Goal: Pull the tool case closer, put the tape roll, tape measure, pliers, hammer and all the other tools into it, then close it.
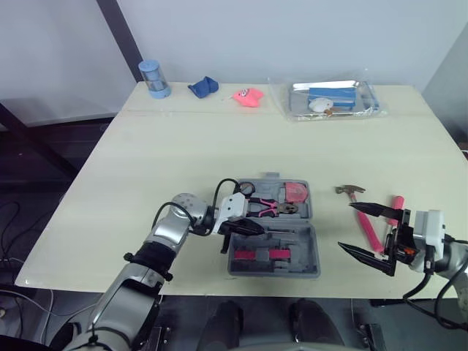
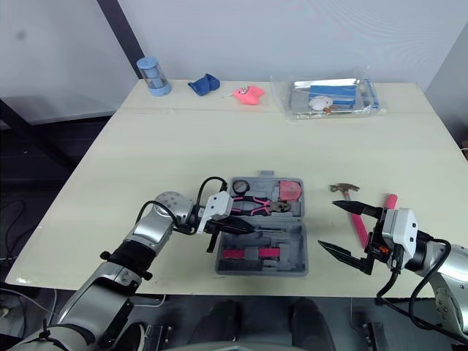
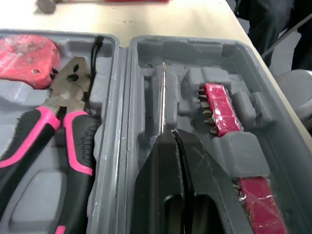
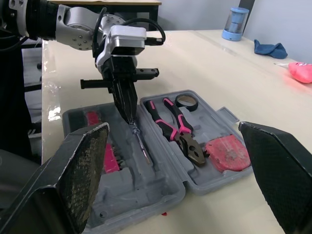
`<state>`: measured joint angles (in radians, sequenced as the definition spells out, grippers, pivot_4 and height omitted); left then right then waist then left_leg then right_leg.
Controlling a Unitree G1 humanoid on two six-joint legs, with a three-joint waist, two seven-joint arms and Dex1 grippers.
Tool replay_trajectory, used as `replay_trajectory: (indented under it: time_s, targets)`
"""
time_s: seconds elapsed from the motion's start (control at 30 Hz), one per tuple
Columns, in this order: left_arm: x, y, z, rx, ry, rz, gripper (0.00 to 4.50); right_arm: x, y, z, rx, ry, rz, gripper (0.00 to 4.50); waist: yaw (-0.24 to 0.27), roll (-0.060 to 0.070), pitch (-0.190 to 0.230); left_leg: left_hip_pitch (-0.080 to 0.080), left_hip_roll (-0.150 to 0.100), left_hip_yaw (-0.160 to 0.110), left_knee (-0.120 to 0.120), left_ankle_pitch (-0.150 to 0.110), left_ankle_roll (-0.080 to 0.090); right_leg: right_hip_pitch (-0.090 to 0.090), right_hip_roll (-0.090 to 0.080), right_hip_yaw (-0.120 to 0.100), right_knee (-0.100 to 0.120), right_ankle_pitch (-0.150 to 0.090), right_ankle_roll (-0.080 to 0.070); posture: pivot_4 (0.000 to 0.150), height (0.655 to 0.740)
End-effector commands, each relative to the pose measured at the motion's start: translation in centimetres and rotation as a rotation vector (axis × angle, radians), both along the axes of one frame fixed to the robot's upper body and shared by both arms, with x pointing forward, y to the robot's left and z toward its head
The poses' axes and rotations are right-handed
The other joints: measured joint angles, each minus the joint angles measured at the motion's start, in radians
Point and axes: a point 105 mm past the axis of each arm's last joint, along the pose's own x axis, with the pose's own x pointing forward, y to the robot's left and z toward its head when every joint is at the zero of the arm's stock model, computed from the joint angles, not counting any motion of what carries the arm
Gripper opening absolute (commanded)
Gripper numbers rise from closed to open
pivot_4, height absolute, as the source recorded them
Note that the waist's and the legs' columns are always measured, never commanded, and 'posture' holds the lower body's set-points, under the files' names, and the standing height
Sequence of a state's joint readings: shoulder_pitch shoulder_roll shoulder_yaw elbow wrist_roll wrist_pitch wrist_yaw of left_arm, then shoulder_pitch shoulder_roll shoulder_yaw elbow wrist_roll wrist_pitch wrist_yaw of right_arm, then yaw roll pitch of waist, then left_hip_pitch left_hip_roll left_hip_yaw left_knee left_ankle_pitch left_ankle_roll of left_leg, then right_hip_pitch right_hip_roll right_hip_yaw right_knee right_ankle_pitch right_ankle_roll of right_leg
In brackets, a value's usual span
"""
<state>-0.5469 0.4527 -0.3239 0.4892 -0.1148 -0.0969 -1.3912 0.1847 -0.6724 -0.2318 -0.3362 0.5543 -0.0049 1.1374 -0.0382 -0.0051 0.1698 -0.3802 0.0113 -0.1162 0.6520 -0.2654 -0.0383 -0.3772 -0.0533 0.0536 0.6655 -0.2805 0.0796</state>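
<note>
So, your left claw (image 1: 257, 228) is closed, its two fingers (image 3: 156, 195) pressed flat together. The tip sits down in the near half of the case (image 1: 292, 270), right at the end of a thin metal shaft (image 3: 163, 97) lying in its slot (you cannot tell whether it pinches the shaft or only touches it). Just beside the shaft, in the same half, is a red bit holder (image 3: 217, 109) with its bits standing in a row.

The case lies open and flat on the bench (image 1: 183, 146), close to the front edge and between your two arms. Its far half holds the pliers (image 1: 267, 208), pink-handled and set in their recess. The tape roll (image 1: 246, 188) is at the far left corner, and a red tool (image 1: 295, 192) is at the far right.

Your right claw (image 1: 345, 227) hangs wide open to the right of the case, touching nothing. The hammer (image 1: 368, 228) lies on the bench out there, head pointing away from you, with its pink handle running under that claw's far finger. A second pink handle (image 1: 397, 205) lies just beyond it, partly hidden.

Along the far edge of the bench stand a blue cylinder (image 1: 154, 78), a blue cloth (image 1: 203, 87), a pink toy (image 1: 248, 97) and a clear tray (image 1: 333, 110).
</note>
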Motion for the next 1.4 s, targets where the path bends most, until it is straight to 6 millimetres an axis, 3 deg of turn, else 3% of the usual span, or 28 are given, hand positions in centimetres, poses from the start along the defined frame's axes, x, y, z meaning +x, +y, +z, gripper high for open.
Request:
replay_trajectory:
  time_s: [0.03, 0.57, 0.97, 1.2, 1.4]
  targets:
    - [0.2, -0.3, 0.4, 0.004, -0.037, -0.02, 0.05, -0.3, -0.1, 0.7, -0.001, -0.022, 0.013, 4.5, 0.0, 0.0, 0.0, 0.0, 0.0, 0.0, 0.0, 0.0, 0.0, 0.0, 0.0, 0.0, 0.0, 0.0, 0.0, 0.15, 0.74]
    - [0.8, -0.2, -1.2, 0.03, -0.024, 0.041, 0.05, -0.4, 0.0, 0.7, -0.003, -0.024, 0.019, 4.5, 0.0, 0.0, 0.0, 0.0, 0.0, 0.0, 0.0, 0.0, 0.0, 0.0, 0.0, 0.0, 0.0, 0.0, 0.0, 0.15, 0.74]
    - [1.4, -0.2, -1.2, -0.011, 0.102, 0.135, 0.05, -0.4, 0.1, 0.7, -0.008, -0.025, 0.024, 4.5, -0.001, 0.0, 0.0, 0.001, 0.0, 0.0, 0.0, 0.0, 0.0, 0.0, 0.0, 0.0, 0.001, 0.0, 0.0, 0.15, 0.74]
    - [0.7, 0.5, -2.7, 0.079, 0.098, 0.115, 0.05, -0.3, 0.2, 1.0, -0.012, -0.026, 0.026, 4.5, -0.001, 0.0, -0.001, 0.001, 0.0, 0.0, 0.0, 0.0, 0.0, 0.0, 0.0, 0.0, 0.002, 0.0, 0.0, 0.15, 0.74]
    - [1.3, 0.0, -1.4, -0.016, 0.067, 0.148, 0.05, -0.2, 0.1, 1.1, -0.01, -0.022, 0.017, 4.5, -0.001, 0.0, -0.001, 0.001, 0.0, 0.0, 0.0, 0.0, 0.0, 0.0, 0.0, 0.0, 0.002, 0.0, 0.0, 0.15, 0.74]
